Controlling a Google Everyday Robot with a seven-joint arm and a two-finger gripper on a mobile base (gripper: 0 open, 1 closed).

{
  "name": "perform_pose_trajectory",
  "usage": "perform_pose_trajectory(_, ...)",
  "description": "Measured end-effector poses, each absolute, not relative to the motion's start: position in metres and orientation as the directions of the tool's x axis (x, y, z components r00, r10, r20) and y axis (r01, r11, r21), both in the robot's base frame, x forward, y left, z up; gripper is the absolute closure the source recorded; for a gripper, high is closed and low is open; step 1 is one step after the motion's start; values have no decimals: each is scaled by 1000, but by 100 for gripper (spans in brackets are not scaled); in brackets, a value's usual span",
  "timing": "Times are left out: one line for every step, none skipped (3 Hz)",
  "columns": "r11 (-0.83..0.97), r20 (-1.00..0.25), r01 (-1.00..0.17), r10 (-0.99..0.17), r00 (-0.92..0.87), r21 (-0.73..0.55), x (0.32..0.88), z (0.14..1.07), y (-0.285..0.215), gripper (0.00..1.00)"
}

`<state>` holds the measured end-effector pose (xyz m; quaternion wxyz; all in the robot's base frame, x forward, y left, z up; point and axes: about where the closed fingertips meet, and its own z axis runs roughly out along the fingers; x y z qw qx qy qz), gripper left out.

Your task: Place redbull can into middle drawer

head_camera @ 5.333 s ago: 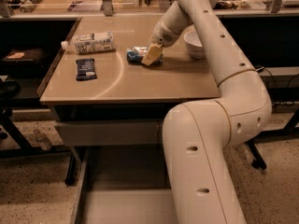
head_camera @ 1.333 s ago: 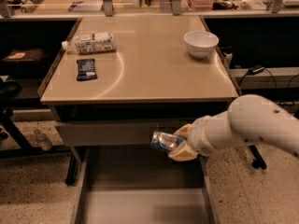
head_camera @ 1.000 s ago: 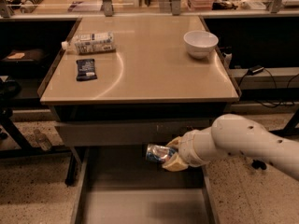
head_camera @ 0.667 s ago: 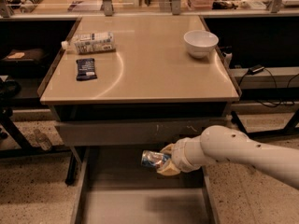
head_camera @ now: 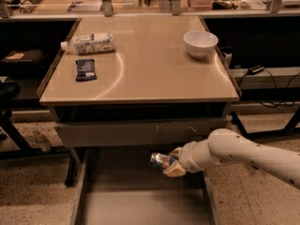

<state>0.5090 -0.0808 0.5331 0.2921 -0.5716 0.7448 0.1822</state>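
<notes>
I have the gripper [head_camera: 170, 165] pinched around the redbull can [head_camera: 158, 161], which lies sideways in the air above the rear of the open middle drawer [head_camera: 136, 205], just under the scratched drawer front [head_camera: 131, 134]. This looks like the placing step; next I should lower it to the drawer floor and let go.

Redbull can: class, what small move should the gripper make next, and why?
Probably lower it a little, then release. The gripper is shut on the redbull can, which lies tilted sideways over the open middle drawer and seems to sit above its floor, so letting go now might drop it.
</notes>
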Motion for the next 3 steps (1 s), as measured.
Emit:
perform_pose_trajectory(280,-643,-958,-745,-176,-62,509,533,-81,100)
perform_pose_trajectory(293,-641,-956,-738,-210,-24,510,498,-76,100)
perform_pose_trajectory(280,-634,-960,-744,-211,-9,507,452,-63,100)
